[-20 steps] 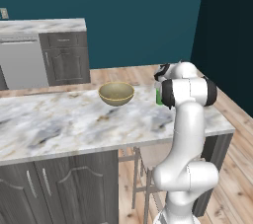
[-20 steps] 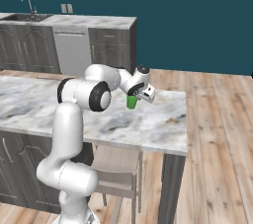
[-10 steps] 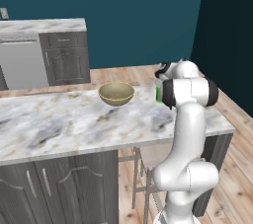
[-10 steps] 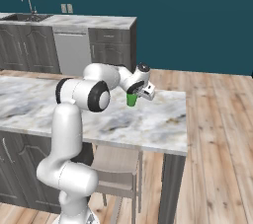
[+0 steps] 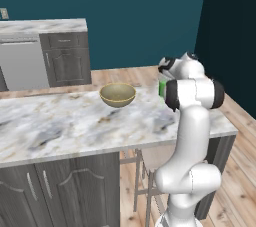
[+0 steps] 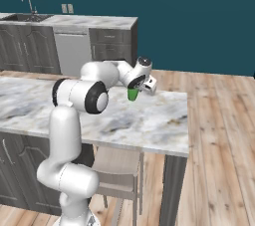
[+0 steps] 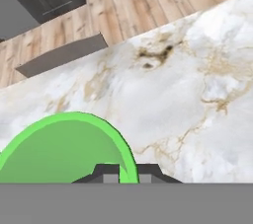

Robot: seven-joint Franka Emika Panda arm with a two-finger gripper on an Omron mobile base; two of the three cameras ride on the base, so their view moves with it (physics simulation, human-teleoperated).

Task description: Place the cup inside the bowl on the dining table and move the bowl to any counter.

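Here, the gripper (image 6: 133,90) is clamped on the rim of the cup (image 6: 132,93), lifted above the dining table (image 6: 149,120).
The green cup hangs tilted over the marble near the table's far end; the bowl (image 5: 118,94) sits on the tabletop, well apart. No readable writing shows anywhere.

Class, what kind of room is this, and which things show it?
Most likely a home kitchen: a metal sink tap on the marble wall counter, dark grey panelled cabinets, and a marble-topped island.
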